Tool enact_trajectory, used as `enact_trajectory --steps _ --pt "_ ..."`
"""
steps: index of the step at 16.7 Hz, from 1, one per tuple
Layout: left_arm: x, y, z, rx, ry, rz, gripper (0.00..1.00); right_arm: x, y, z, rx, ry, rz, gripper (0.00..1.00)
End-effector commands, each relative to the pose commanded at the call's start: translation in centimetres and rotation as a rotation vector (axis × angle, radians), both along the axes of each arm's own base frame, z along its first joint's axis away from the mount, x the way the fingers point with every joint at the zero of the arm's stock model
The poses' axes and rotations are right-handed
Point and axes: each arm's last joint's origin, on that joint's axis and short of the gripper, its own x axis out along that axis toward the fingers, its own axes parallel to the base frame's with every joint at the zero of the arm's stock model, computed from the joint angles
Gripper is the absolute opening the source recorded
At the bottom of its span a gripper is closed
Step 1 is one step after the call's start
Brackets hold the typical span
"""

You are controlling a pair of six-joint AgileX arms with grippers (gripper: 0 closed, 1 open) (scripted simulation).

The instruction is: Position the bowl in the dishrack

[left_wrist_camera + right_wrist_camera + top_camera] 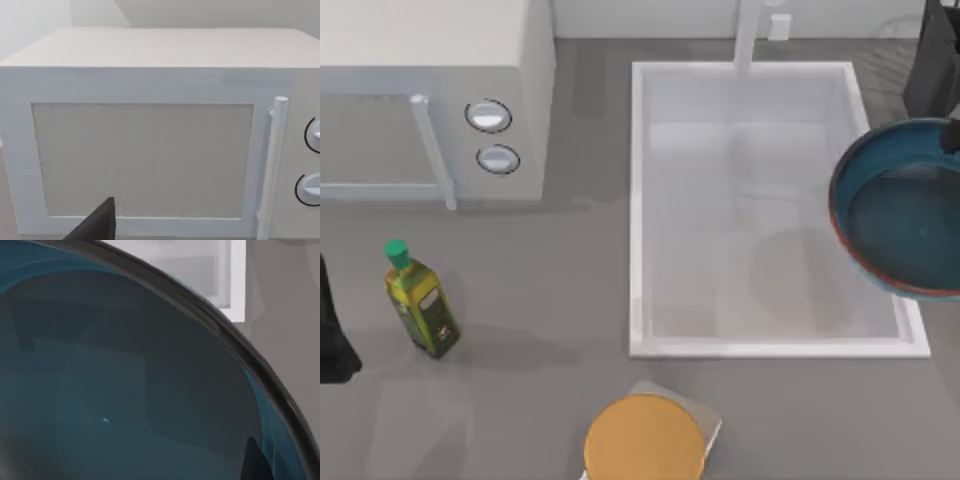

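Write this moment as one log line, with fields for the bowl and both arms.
bowl: lifted over sink right edge, near dishrack | right arm: carrying bowl | left arm: parked at table's left, facing microwave

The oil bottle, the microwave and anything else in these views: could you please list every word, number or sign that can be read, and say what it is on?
None can be read.
Oil bottle: its label is too blurred to show any text.
Microwave: two round knobs, no legible marks around them.
Bowl, sink, orange disc: no lettering.
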Motion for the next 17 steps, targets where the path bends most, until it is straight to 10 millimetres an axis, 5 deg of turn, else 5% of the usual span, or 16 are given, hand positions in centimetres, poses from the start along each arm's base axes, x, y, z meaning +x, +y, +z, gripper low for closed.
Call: enact_trajectory --steps 8,13,17 --pt "0.0 0.0 0.0 0.000 0.000 0.000 1.00 1.0 -9.9 2.8 0.199 -0.640 -0.139 0.00" --pt "0.0 0.0 0.0 0.000 0.000 0.000 1.00 -2.5 -15.6 6.1 0.071 -1.131 -0.106 0.00" --pt "0.0 0.0 0.0 0.000 0.000 0.000 1.00 -5.9 -17.4 7.9 -0.081 -1.346 -0.048 0.00"
